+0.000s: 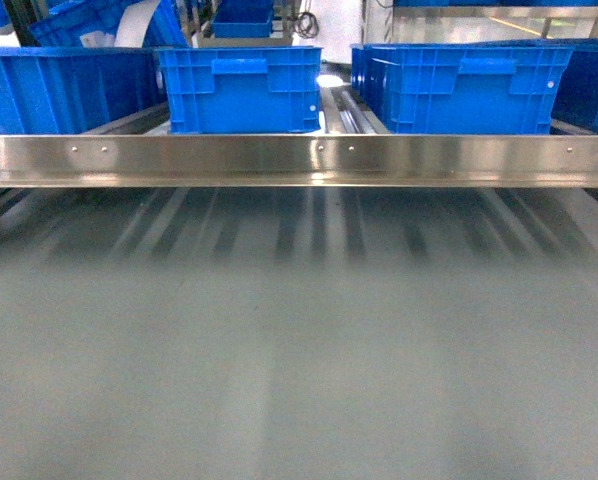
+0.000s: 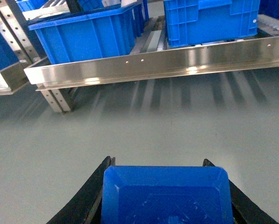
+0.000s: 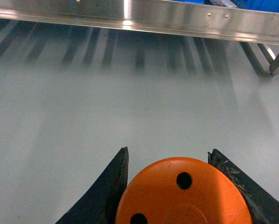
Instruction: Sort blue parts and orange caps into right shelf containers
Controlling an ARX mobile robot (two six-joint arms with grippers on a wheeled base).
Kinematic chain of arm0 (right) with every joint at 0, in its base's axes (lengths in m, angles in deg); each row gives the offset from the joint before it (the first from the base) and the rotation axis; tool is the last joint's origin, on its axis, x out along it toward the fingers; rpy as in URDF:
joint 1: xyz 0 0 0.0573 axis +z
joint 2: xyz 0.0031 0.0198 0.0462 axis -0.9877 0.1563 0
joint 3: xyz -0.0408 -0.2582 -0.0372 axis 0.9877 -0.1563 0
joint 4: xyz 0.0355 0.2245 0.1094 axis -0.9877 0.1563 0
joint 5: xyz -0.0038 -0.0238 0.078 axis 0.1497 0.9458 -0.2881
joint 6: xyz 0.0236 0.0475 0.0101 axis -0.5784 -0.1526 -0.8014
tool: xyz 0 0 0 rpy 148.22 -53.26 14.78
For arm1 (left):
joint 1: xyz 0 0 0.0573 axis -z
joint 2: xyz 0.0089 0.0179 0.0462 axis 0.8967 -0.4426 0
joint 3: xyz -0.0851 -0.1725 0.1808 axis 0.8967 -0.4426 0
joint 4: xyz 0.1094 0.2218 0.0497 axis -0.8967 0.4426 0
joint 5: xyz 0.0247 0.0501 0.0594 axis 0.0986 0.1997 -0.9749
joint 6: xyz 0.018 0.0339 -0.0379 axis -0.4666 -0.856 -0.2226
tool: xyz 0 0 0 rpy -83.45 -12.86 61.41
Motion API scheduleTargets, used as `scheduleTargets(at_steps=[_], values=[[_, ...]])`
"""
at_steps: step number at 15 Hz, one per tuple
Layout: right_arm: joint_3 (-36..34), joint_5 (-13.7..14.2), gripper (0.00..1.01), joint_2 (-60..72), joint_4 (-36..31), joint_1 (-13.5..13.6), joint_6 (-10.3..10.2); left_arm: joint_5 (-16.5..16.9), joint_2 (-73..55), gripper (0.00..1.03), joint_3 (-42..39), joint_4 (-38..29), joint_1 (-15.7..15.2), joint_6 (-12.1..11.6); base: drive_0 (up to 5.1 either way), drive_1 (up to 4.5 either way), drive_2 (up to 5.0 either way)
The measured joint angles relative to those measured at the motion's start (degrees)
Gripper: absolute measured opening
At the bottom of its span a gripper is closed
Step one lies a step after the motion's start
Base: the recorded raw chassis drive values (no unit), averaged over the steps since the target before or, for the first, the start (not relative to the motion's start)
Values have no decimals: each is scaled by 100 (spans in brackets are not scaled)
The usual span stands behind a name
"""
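Both arms are carrying loads: the left gripper is clamping a blue part, the right gripper an orange cap. Neither is delivered yet; the containers are waiting behind the right shelf front rail.

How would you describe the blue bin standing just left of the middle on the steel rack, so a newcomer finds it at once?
Start at the shiny riveted front rail of the right shelf. Behind it, just left of centre, stands one container. It alone stands apart, with a gap on either side, and shows a ribbed rim and a handle recess; the bins to its right crowd together.
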Motion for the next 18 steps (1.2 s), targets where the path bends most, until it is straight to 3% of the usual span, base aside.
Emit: scheduleTargets(at_steps=[18], values=[[0,-11,44,0,11,0,0,9,-4,44,0,-4,4,0,-9,379,-397]])
